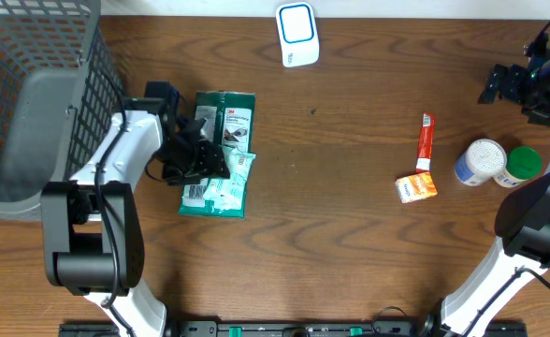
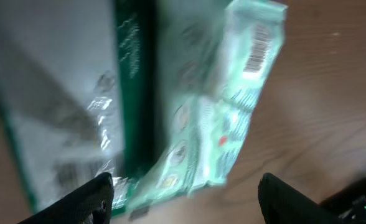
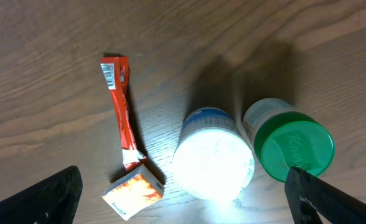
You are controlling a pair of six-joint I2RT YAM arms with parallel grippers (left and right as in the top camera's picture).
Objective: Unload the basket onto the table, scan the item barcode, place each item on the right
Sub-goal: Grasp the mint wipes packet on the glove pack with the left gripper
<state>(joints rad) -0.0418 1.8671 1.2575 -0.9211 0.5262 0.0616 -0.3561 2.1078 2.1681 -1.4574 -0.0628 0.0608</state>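
Table [image 1: 350, 271] of dark wood, two arms at it. We see the left gripper [image 1: 196, 155] low over two flat packs at left-centre, just right of the grey mesh basket [image 1: 32, 103]. The mint packet lies over the near half of the dark green pack [image 1: 230, 110]. They overlap, and we can tell the mint packet is on top under the gripper.

The left wrist view is blurred. There the left fingers [image 2: 89, 199] stand spread with the mint packet's near end between them, and we see a gap on each side. We call those jaws released, nothing clamped. We spot a barcode [image 2: 259, 53] near the packet's far end, facing up. The white scanner [image 1: 297, 36] sits at the far edge of the table, well apart from both packs.

The right gripper [image 1: 511, 84] is at the far right corner, jaws wide apart and gripping nothing. Its wrist view looks down on four small things. The red sachet [image 3: 122, 112] lies flat, with the orange box [image 3: 133, 196] touching its near end. The white-capped bottle [image 3: 213, 162] and green-capped bottle [image 3: 295, 149] stand upright, just beside each other.
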